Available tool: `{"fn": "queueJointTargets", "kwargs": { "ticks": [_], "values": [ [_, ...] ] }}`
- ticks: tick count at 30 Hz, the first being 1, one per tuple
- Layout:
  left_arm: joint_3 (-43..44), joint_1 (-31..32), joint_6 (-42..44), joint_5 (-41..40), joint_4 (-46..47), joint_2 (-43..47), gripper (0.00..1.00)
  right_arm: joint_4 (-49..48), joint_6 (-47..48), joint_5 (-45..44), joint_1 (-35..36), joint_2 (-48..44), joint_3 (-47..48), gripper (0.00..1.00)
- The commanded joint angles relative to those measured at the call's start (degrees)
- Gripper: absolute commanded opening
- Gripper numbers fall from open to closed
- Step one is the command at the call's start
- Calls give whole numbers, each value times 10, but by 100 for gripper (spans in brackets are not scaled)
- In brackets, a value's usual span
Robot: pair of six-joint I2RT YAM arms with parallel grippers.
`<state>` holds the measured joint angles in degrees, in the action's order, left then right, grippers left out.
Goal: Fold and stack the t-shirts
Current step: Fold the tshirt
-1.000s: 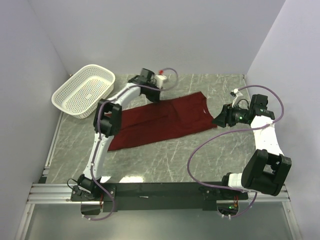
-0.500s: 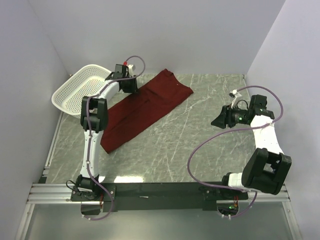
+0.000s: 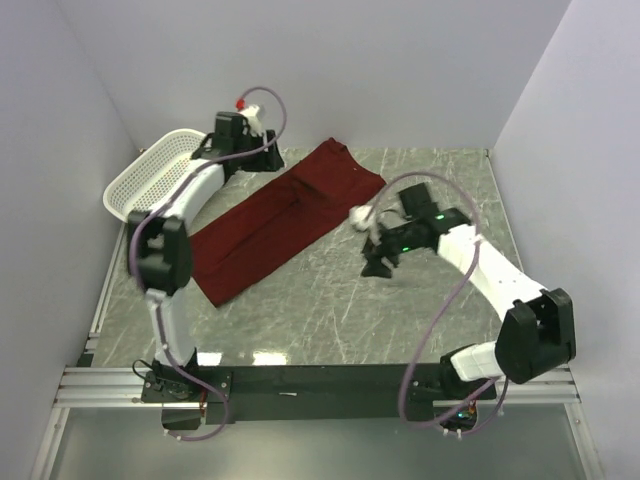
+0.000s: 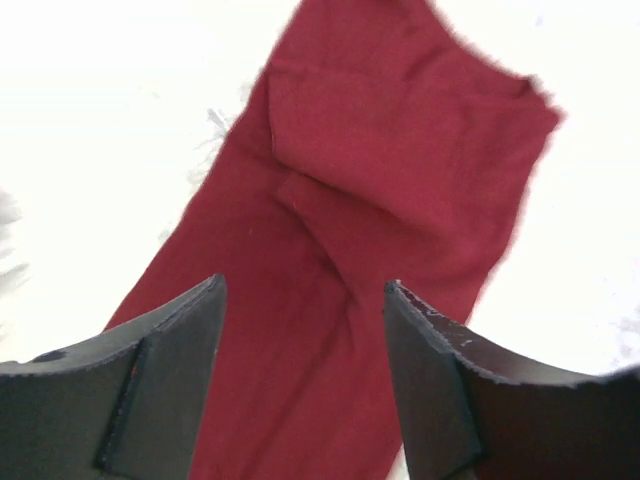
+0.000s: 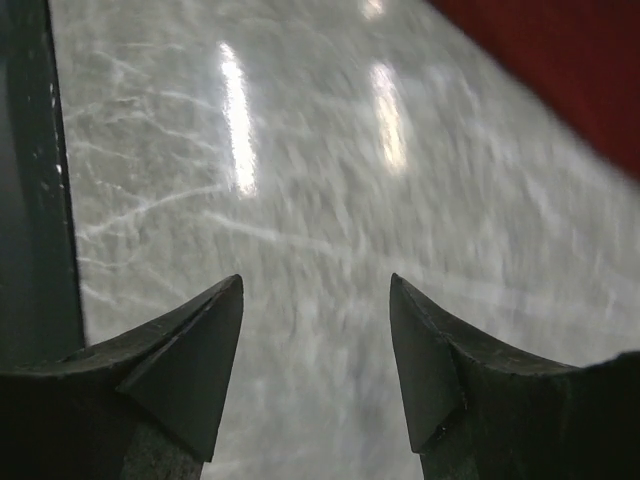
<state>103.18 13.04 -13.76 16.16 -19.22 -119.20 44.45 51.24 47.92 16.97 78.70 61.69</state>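
- Maroon cloth, the t-shirt, lies on the grey marble table as a long folded strip. It runs diagonally from the far middle towards the near left.
- In the left wrist view the t-shirt shows overlapping folded layers and creases.
- Left gripper hangs at the far left, between the white basket and the strip's far end.
- From its own camera, the left gripper stands wide open with nothing between its fingers; the cloth lies beyond the gap, apparently untouched.
- Right gripper is near the table's middle, just right of the strip and apart from it.
- In the right wrist view the right gripper is spread wide and empty over bare marble, with the t-shirt showing blurred in the upper right corner.
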Motion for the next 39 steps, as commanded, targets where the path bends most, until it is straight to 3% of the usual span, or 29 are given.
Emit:
{"fn": "queueJointTargets", "kwargs": {
  "ticks": [1,2,9,16,25,39],
  "values": [
    [-88,-3,15,-72,57,164,73,-96,84,-99,116,1,5,67],
    [-105,-4,7,-88,58,186,77,-116,92,-150,173,26,14,67],
    [-235,-54,-113,-204,-36,361,83,-197,70,-326,368,177,139,62],
    [-410,-75,-144,-272,-17,653,92,-250,69,-419,481,346,253,61],
    [-441,-75,-123,-352,-60,793,95,-239,66,-424,524,457,358,61],
    [-438,-75,-118,-337,-85,844,96,-222,63,-441,520,535,425,48]
  ]
}}
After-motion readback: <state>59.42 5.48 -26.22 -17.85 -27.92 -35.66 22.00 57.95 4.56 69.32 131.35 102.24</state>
